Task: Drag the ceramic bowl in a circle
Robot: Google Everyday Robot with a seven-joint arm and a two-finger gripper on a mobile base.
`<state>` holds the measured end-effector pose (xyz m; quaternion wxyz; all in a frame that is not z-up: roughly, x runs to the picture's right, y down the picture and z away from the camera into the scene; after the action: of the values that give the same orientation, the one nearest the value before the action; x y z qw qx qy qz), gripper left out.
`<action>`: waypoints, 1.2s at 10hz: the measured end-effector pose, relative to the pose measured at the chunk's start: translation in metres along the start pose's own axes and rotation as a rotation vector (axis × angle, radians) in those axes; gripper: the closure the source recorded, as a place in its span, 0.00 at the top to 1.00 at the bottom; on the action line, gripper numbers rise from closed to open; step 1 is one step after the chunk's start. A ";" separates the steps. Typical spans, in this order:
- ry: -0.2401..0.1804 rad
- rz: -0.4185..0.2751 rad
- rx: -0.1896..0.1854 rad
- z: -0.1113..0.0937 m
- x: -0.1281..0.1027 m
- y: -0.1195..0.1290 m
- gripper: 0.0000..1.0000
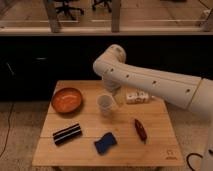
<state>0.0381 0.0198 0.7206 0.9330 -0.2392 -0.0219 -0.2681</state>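
Note:
The ceramic bowl (pixel 66 100) is round, shallow and orange-brown with a darker rim. It sits at the left of the wooden table (pixel 155 150). My gripper (pixel 114 91) hangs at the end of the white arm, just behind the translucent white cup (pixel 105 104), to the right of the bowl and apart from it. The arm's bulk leaves most of the gripper in view.
A black striped bar (pixel 67 134) lies at the front left. A blue sponge (pixel 105 142) lies at the front middle and a dark red object (pixel 140 129) to its right. A white packet (pixel 137 97) lies at the back right. A dark cabinet stands behind the table.

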 end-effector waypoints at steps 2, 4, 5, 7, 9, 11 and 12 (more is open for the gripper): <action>0.005 -0.049 0.008 0.001 -0.011 -0.012 0.80; 0.009 -0.097 0.011 0.004 -0.015 -0.019 0.80; 0.010 -0.116 0.013 0.005 -0.017 -0.022 0.80; 0.008 -0.152 0.022 0.007 -0.024 -0.031 0.80; 0.006 -0.198 0.031 0.009 -0.035 -0.043 0.80; 0.005 -0.242 0.035 0.013 -0.038 -0.050 0.80; 0.003 -0.255 0.039 0.013 -0.041 -0.053 0.80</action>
<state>-0.0226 0.0062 0.7482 0.8959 -0.2159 -0.0558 -0.3843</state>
